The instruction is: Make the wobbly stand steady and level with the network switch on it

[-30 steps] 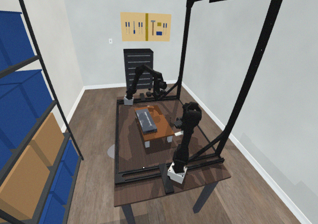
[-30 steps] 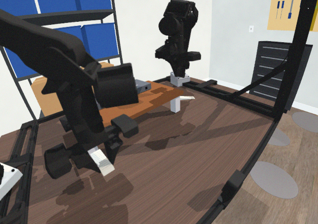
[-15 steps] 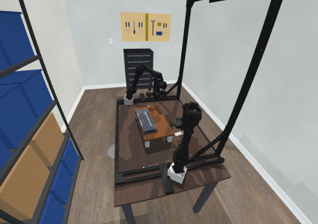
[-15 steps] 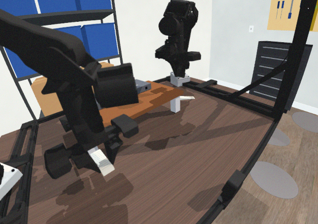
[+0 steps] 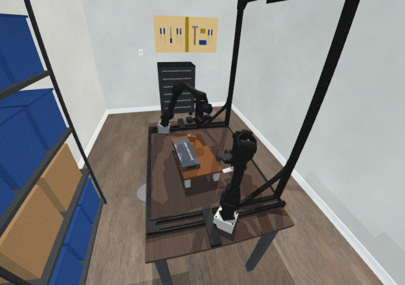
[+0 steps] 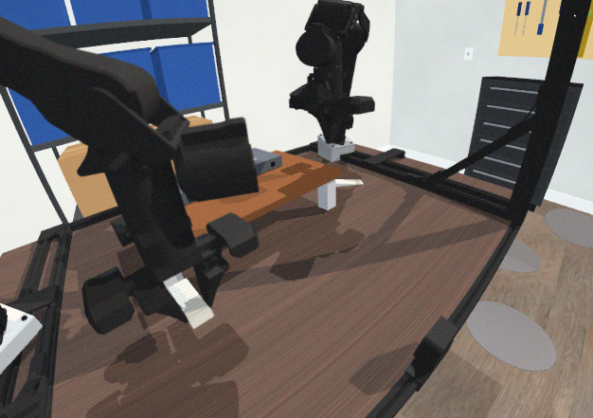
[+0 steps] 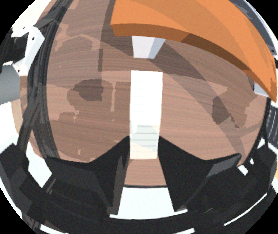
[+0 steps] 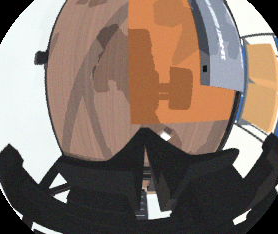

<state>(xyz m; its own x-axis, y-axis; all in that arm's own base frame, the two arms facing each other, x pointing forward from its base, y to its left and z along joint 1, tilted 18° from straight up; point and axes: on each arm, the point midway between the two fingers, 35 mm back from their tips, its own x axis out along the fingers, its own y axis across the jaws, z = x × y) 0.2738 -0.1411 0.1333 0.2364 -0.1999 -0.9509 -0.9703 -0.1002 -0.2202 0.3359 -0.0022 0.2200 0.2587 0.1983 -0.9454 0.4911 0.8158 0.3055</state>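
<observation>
- Clamped on a white wedge (image 5: 228,169) (image 6: 188,300) (image 7: 146,102) with left gripper (image 5: 225,165) (image 6: 195,303) (image 7: 143,139), at lower left of exterior view; wedge pointing out from between the fingers, toward a near leg (image 7: 144,46) of the stand (image 5: 207,159) (image 6: 275,190) (image 7: 198,25) (image 8: 213,107).
- Fingers together, with nothing between, on right gripper (image 5: 200,125) (image 6: 336,140) (image 8: 144,131), at upper centre of exterior view.
- Another wedge (image 6: 350,182) (image 8: 165,135) beside the far leg (image 6: 327,195), right of centre in exterior view, just beyond right fingertips in right wrist view.
- Switch (image 5: 186,152) (image 6: 269,160) (image 7: 255,20) (image 8: 223,60) on the stand, apart from both grippers.
</observation>
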